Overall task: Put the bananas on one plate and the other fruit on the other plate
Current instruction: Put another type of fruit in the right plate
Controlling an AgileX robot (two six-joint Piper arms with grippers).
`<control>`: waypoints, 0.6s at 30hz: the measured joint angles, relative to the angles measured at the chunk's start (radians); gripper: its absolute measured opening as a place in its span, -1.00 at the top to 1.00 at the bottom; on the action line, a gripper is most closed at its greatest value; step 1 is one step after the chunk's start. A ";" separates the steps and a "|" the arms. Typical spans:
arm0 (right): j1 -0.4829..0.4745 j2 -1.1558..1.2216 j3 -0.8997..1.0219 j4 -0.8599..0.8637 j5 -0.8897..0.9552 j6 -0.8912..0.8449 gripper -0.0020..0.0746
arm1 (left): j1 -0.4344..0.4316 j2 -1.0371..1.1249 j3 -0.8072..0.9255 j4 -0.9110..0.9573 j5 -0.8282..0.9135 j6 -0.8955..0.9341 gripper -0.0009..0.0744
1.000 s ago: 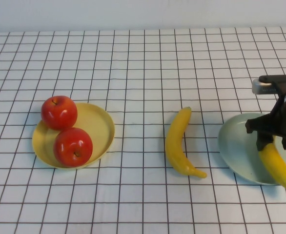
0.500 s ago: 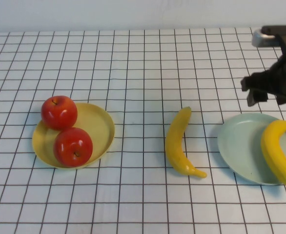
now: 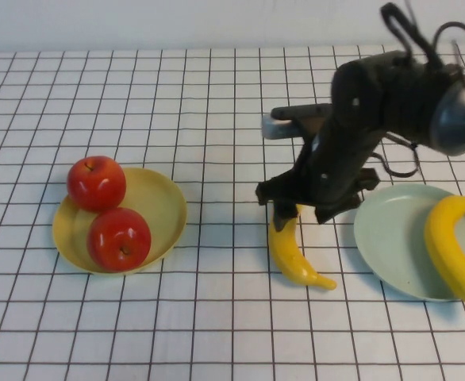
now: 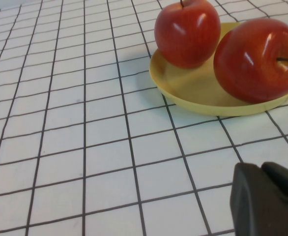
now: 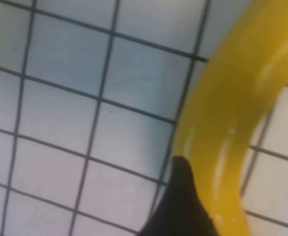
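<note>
While the right arm is reaching over mid-bench in the high view, the right gripper (image 3: pixel 302 216) is hovering over the far end of the loose banana (image 3: pixel 293 255); one finger is above it, not touching yet. That banana is lying on the gridded bench (image 3: pixel 217 111) between the two plates, apart from both. 2nd banana (image 3: pixel 452 248) is resting on the blue-green plate (image 3: pixel 385 238) at right, near tip hanging over the rim. Yellow plate (image 3: pixel 163 200) at left is holding both apples: far apple (image 3: pixel 96 182) leaning on the far-left rim, near apple (image 3: pixel 119 239) touching it.

Left wrist view: left gripper (image 4: pixel 266 201) is hovering low over bare bench, w/ fingers together, near the yellow plate (image 4: pixel 183 91) and apples.

Right wrist view: a dark finger (image 5: pixel 179 206) is hovering over the banana (image 5: pixel 232 123).
</note>
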 joint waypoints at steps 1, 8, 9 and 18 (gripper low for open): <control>0.013 0.022 -0.024 0.000 0.011 0.005 -0.29 | 0.000 0.000 0.000 0.000 0.000 0.000 0.99; 0.071 0.192 -0.230 -0.061 0.148 0.091 -0.29 | 0.000 0.000 0.000 0.000 0.000 0.000 0.99; 0.070 0.208 -0.252 -0.066 0.170 0.098 -0.29 | 0.000 0.000 0.000 0.000 0.000 0.000 0.99; 0.071 0.282 -0.297 -0.092 0.195 0.128 -0.04 | 0.000 0.000 0.000 0.000 0.000 0.000 0.99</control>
